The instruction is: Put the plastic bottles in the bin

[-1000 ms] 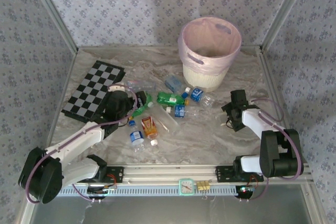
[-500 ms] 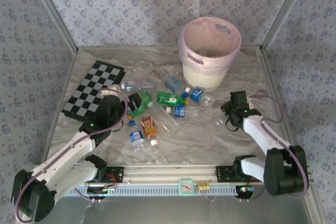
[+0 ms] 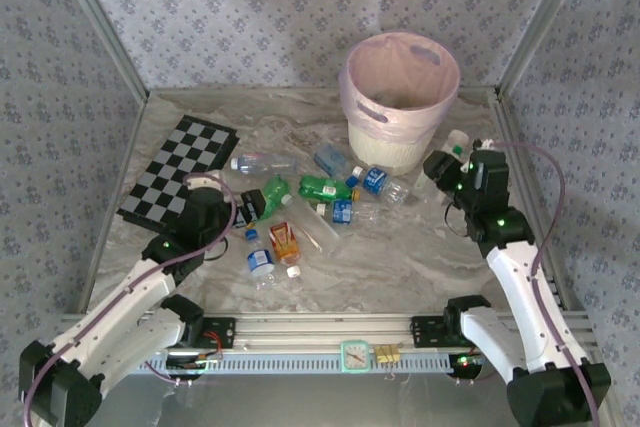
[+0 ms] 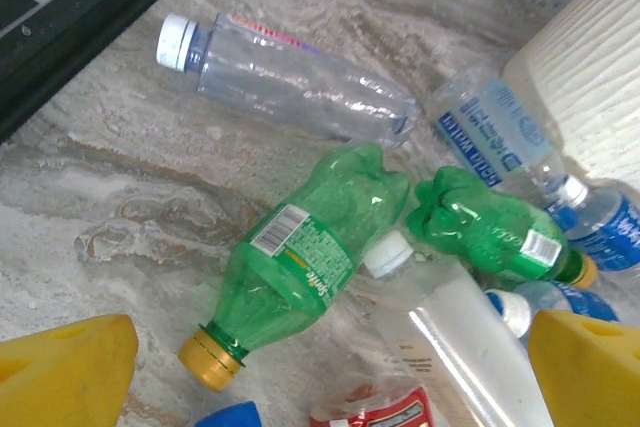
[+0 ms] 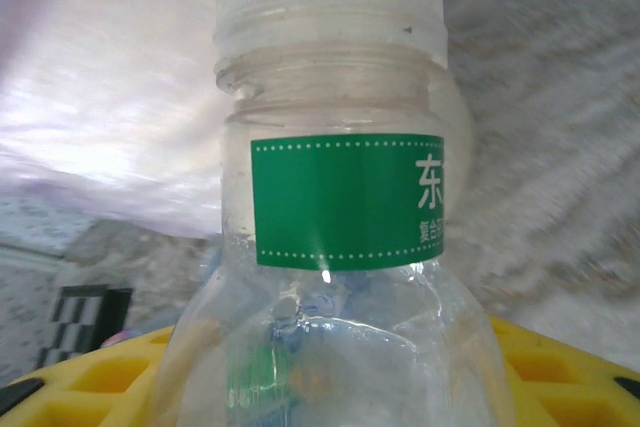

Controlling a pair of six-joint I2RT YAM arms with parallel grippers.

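Now: one bottle is up off the table, beside the bin.

The right gripper [image 3: 446,167], a second ago low over the table [image 3: 400,267] with its jaws wider, has clenched on a clear green-labelled bottle [image 5: 335,207] with a white cap and risen level with the right wall of the bin [image 3: 395,147], not yet over its rim. The left gripper [image 4: 320,377], jaws fully released and holding nothing, has shifted only a little and hangs beside a green bottle [image 4: 300,257] in the pile. The remaining plastic bottles [image 3: 330,197] lie on the table between board and bin. Judged from this, the first drop is near, and most of the task is undone.
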